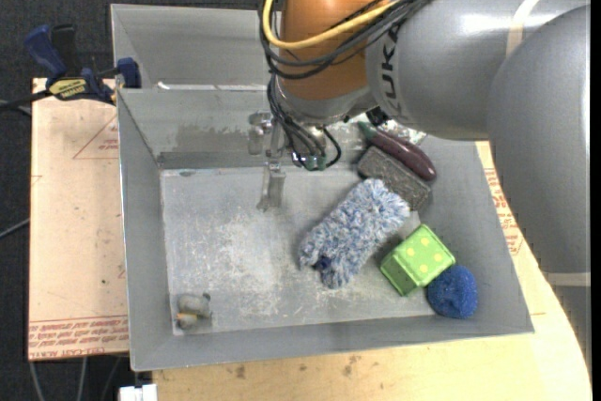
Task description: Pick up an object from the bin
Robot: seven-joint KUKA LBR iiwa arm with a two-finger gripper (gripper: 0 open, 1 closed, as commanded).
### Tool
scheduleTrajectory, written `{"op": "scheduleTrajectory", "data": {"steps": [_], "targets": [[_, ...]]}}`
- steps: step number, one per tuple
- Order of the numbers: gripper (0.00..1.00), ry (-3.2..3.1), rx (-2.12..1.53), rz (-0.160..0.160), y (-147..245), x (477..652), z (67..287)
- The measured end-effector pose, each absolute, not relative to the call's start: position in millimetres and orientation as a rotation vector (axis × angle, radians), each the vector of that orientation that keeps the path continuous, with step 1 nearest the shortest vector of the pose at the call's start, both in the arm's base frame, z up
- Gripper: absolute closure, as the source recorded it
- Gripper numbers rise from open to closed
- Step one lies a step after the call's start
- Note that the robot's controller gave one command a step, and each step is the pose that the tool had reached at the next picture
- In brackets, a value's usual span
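My gripper (272, 196) hangs below the orange wrist cover over bare bin floor near the back wall, left of centre. I see nothing held in it. Nearest to it, down and to the right, lies a fluffy blue-and-white duster mitt (353, 230), set diagonally. A dark purple toy eggplant and a separate grey block (398, 167) rest against the back right, partly under the arm. The gripper touches none of them.
A green die with pale dots (417, 259) and a blue scrubby ball (453, 292) sit at the front right corner. A small pale shell-like thing (192, 309) lies at the front left. The arm covers the bin's back right.
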State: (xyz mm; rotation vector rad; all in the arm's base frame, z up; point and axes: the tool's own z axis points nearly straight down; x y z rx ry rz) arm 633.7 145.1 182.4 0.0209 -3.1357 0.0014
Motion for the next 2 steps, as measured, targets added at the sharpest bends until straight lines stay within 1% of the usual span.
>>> {"op": "scheduleTrajectory", "data": {"steps": [1, 2], "targets": [[0.00, -3.141, 0.217, -0.005, 97.8, 627.6, 184.3], [0.00, -3.128, 0.309, 0.002, 61.7, 618.6, 168.7]]}}
